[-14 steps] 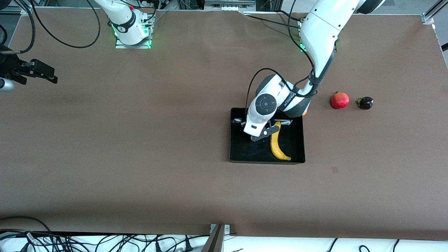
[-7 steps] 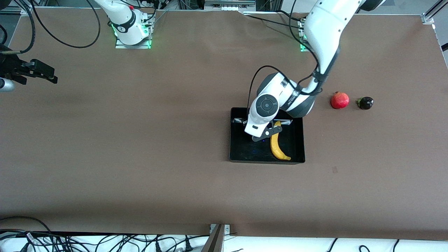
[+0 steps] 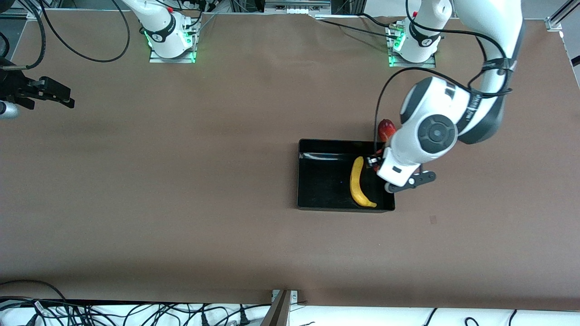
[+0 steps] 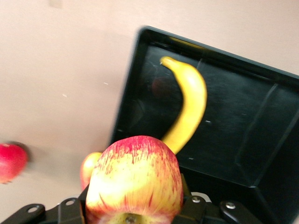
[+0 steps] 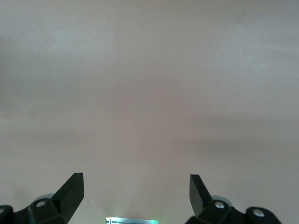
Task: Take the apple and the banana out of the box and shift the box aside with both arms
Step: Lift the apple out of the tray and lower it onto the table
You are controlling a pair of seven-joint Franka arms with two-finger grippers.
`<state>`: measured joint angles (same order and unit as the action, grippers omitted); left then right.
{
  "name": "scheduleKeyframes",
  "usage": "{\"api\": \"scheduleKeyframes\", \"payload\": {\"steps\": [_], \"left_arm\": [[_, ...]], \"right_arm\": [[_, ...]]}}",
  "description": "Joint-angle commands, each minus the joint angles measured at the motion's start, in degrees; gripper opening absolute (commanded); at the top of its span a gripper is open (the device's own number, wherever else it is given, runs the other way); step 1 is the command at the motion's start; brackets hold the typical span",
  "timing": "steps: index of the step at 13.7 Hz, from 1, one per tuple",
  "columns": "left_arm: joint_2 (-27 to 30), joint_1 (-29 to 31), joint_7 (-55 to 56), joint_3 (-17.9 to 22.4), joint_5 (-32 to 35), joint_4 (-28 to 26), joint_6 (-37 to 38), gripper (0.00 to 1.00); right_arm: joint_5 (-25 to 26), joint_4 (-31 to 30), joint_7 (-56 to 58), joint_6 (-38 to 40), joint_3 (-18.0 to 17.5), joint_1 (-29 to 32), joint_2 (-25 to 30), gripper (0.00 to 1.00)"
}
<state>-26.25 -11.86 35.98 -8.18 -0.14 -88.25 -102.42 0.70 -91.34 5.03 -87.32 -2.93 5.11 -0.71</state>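
Note:
The black box (image 3: 301, 174) sits mid-table, toward the left arm's end. The yellow banana (image 3: 357, 183) lies inside it, along the wall toward the left arm's end. In the left wrist view the box (image 4: 133, 88) and banana (image 4: 189, 109) show beneath the gripper. My left gripper (image 3: 377, 164) is over the box's rim at the left arm's end. It is shut on the red apple with yellow streaks (image 4: 135, 179). My right gripper (image 3: 47, 93) waits at the right arm's end of the table. It is open and empty over bare table (image 5: 135, 182).
A red-yellow mango (image 3: 385, 128) lies on the table just outside the box's corner, on the side away from the front camera; it also shows in the left wrist view (image 4: 88, 167). A red pomegranate (image 4: 10, 161) lies farther toward the left arm's end.
My left arm has swung from over the middle of the box toward the left arm's end, and now covers the pomegranate in the front view. The right arm has not moved.

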Motion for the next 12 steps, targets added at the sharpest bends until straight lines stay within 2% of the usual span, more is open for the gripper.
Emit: {"api": "scheduleKeyframes", "payload": {"steps": [1,5,8,12], "left_arm": [[0.7,5.1,-9.8,0.6,-0.4,-1.6,0.8,0.0],[-2.4,9.0,-24.1,6.1,-0.5,-1.6,-2.8,0.0],[-8.0,11.1,-24.9,7.6,-0.6,-1.9,-14.5,0.0],[-10.8,12.0,-27.4,8.4,0.1,-5.0,-22.5,0.0]], "right_arm": [[-0.1,0.9,-0.5,0.8,-0.1,0.2,-0.3,1.0],[-0.1,0.9,-0.4,0.9,-0.1,0.3,-0.3,1.0],[-0.1,0.9,-0.4,0.9,-0.1,0.3,-0.3,1.0],[-0.1,0.9,-0.4,0.9,0.0,0.3,-0.3,1.0]]}}
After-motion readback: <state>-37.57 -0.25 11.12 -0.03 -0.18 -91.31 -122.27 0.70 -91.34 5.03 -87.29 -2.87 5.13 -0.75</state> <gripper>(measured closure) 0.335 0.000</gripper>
